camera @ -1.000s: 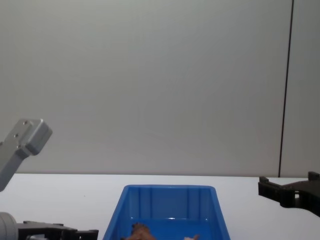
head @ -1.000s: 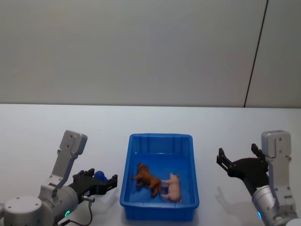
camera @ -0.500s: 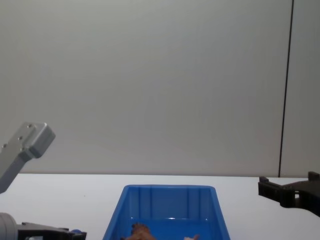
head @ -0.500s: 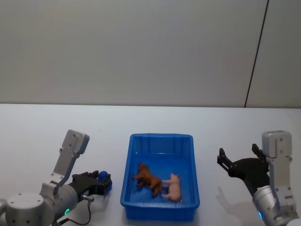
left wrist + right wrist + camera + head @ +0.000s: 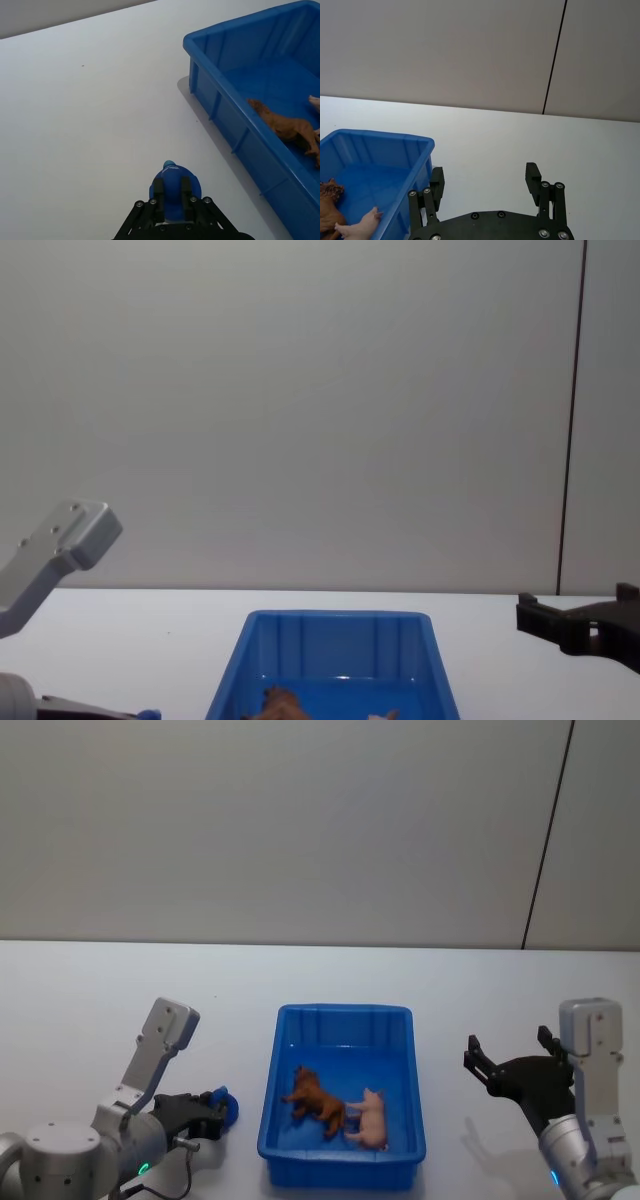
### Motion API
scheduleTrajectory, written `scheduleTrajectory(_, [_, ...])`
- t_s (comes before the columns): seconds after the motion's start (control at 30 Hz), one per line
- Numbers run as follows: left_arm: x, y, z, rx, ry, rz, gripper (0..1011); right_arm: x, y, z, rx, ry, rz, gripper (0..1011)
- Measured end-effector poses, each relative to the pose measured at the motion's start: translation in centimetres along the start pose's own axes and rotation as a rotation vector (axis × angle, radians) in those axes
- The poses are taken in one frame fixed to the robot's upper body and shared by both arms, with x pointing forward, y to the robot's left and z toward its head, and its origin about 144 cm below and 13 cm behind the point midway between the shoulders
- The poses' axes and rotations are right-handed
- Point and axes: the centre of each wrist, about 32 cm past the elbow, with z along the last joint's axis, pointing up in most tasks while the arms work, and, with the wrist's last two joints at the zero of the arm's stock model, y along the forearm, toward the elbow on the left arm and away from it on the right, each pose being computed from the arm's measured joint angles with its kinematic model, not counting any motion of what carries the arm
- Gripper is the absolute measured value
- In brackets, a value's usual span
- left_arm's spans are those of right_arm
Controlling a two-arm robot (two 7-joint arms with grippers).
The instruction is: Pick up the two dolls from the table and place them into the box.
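Left jaws: the left gripper [image 5: 172,199] sits low over the counter [image 5: 90,990], left of the box, closed around a small blue doll [image 5: 174,187].
Right jaws: the right gripper [image 5: 485,186] hangs over the counter right of the box, spread wide with nothing between.
Box: the blue box [image 5: 342,1016] sits on the counter between the two arms, upright and open-topped.
Brown doll: the brown doll [image 5: 315,1096] lies on the box floor, left of centre, near the front.
Pink doll: the pink doll [image 5: 368,1118] lies just beside it to the right, the two touching or nearly so.
Task state: two dolls are in the box, but the placing is not done; the blue one is still in the left gripper.
Handling: the dolls look light, small and fairly stiff, probably moulded plastic or rubber. The thin legs and ears would likely slip or twist under a pinch.
Where to hold: across the torso, flank to flank, is the safest grip on either one.
Risk: they lie so close that closing on one could nudge the other; the blue doll, being uneven, may tip if let go.
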Motion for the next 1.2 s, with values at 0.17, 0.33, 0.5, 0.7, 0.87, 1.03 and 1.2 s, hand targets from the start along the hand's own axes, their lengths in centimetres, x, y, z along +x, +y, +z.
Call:
scheduleTrajectory(0.17, [-0.1, 0.0, 0.2, -0.001, -0.022, 0.011, 166, 0.0, 0.0, 0.0, 0.000, 0.000, 0.000, 1001])
scheduleTrajectory(0.33, [-0.3, 0.2, 0.6, -0.022, -0.050, 0.028, 142, 0.0, 0.0, 0.0, 0.000, 0.000, 0.000, 1001])
scheduleTrajectory(0.5, [-0.6, 0.7, 1.5, -0.070, -0.090, 0.046, 108, 0.0, 0.0, 0.0, 0.000, 0.000, 0.000, 1001])
scheduleTrajectory(0.7, [-1.0, 1.3, 2.6, -0.139, -0.133, 0.057, 76, 0.0, 0.0, 0.0, 0.000, 0.000, 0.000, 1001])
scheduleTrajectory(0.87, [-1.2, 1.7, 3.7, -0.212, -0.162, 0.046, 58, 0.0, 0.0, 0.0, 0.000, 0.000, 0.000, 1001])
scheduleTrajectory(1.03, [-1.3, 1.8, 4.5, -0.271, -0.180, 0.012, 58, 0.0, 0.0, 0.0, 0.000, 0.000, 0.000, 1001])
scheduleTrajectory(1.2, [-1.4, 1.7, 5.3, -0.331, -0.194, -0.044, 58, 0.0, 0.0, 0.0, 0.000, 0.000, 0.000, 1001])
